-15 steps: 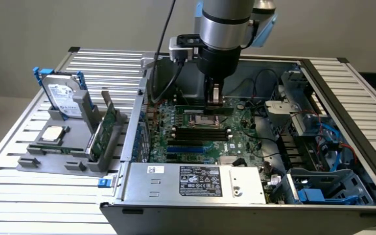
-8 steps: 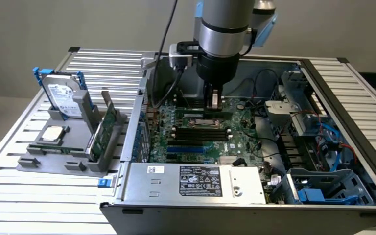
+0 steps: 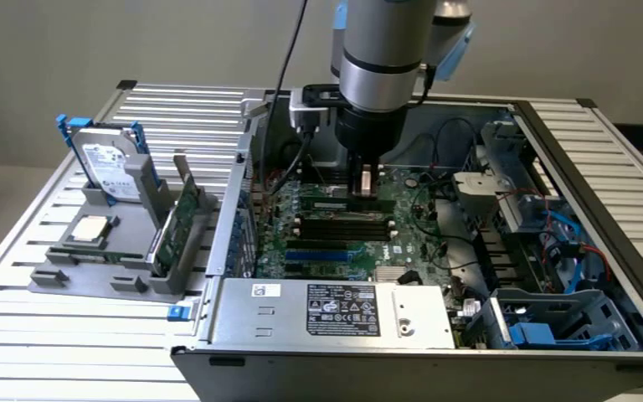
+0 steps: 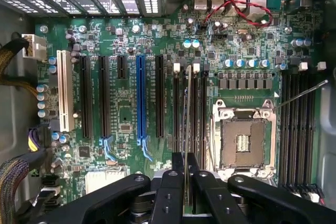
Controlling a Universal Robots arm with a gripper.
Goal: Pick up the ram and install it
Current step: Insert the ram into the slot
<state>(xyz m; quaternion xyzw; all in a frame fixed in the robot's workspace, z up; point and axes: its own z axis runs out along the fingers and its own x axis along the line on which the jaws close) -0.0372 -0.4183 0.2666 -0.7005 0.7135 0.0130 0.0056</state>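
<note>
The end effector [image 4: 187, 171] is clamped on the ram [image 4: 187, 124], edge-on over the black memory slots [image 4: 203, 114] beside the CPU socket [image 4: 242, 142]. Seating it well likely needs the stick parallel to one slot, then pressed straight down

A robotics lab: robot arm [image 3: 380, 59] over an opened computer [image 3: 411, 374] on a slatted table [image 3: 76, 335].

Arm [image 3: 380, 50]: upright, wrist pointing straight down.
Gripper [image 3: 364, 186]: hangs vertically at the arm's lower end.
Fingers [image 4: 177, 179]: pinched together on the ram [image 4: 187, 119], which is held edge-on.
</note>
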